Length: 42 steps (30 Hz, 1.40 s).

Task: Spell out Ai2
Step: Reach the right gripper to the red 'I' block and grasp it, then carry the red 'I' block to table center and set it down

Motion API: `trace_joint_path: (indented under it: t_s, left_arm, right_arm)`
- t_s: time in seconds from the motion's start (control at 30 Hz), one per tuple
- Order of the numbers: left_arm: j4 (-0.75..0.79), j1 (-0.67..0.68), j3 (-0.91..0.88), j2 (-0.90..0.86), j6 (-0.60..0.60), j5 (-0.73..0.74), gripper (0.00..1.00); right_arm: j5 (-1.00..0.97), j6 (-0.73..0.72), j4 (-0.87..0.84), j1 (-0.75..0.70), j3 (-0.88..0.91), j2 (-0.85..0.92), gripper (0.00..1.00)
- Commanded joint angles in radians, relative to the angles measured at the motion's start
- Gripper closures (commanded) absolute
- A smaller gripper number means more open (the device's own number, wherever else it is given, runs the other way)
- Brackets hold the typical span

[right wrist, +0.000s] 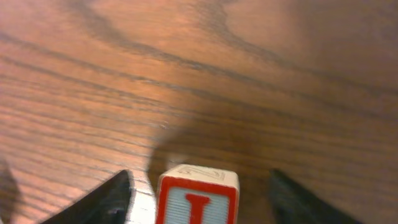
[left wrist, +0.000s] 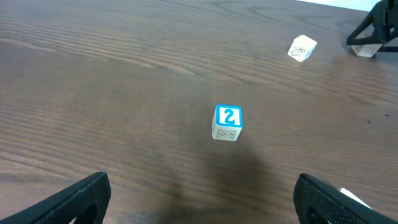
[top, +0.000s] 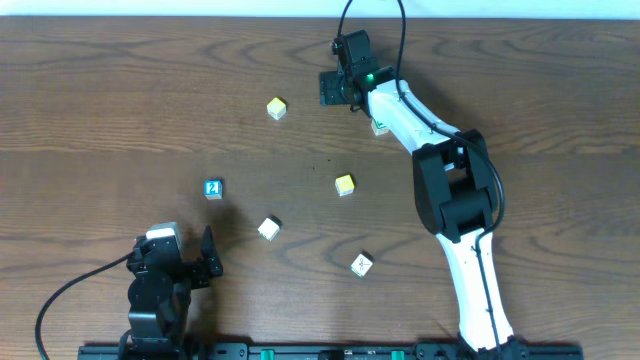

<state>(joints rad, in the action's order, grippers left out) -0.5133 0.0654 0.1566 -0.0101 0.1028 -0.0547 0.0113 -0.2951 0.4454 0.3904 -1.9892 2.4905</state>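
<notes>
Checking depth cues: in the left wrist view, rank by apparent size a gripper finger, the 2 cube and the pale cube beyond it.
1. Left gripper finger, nearest the camera.
2. 2 cube.
3. Pale cube; farther off, so true size may match.

On the brown wood-grain tabletop [top: 120, 90] lie a blue "2" cube [top: 212, 189], a red "I" cube [right wrist: 197, 199] and a plain yellow cube [top: 344, 184].

cube with red i [right wrist: 198, 198], on wooden table [right wrist: 261, 74], dark fingers [right wrist: 102, 200] either side

I cube [right wrist: 198, 198] — between right hand's [right wrist: 199, 180] fingers [right wrist: 111, 200]
</notes>
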Motion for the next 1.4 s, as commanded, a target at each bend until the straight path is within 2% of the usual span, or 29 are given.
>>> trace_joint_path:
  t_s: [0.0,0.17,0.23,0.8,0.93,0.97,1.1,1.2,1.37]
  left_arm:
    - [0.001,-0.006,-0.016,0.006,-0.013,0.001,0.05]
    - [0.001,-0.006,-0.016,0.006,-0.013,0.001,0.05]
    - [0.001,-0.006,-0.016,0.006,-0.013,0.001,0.05]
    - [0.001,-0.006,-0.016,0.006,-0.013,0.001,0.05]
    - [0.001,-0.006,-0.016,0.006,-0.013,0.001,0.05]
    - [0.001,-0.006,-0.016,0.006,-0.014,0.001,0.05]
    - [0.001,-0.006,-0.016,0.006,-0.013,0.001,0.04]
    - [0.001,-0.006,-0.016,0.006,-0.014,0.001,0.05]
    - [0.001,-0.006,-0.016,0.006,-0.013,0.001,0.05]
  right_arm:
    - [-0.053,0.005,0.016,0.010,-0.021,-0.001,0.39]
    - [-0.052,0.005,0.020,0.011,-0.021,-0.001,0.48]
    - [-0.053,0.005,0.021,0.014,-0.021,-0.001,0.55]
    - [-0.075,0.005,0.085,0.034,-0.021,-0.016,0.73]
    - [-0.075,0.005,0.174,0.043,-0.023,-0.076,0.90]
    - [-0.075,0.005,0.195,0.046,-0.023,-0.098,0.99]
    - [-0.074,0.003,0.269,0.066,-0.023,-0.214,0.99]
    - [-0.074,-0.054,0.324,0.082,-0.023,-0.279,0.99]
    - [-0.080,-0.071,0.476,0.114,-0.023,-0.327,0.99]
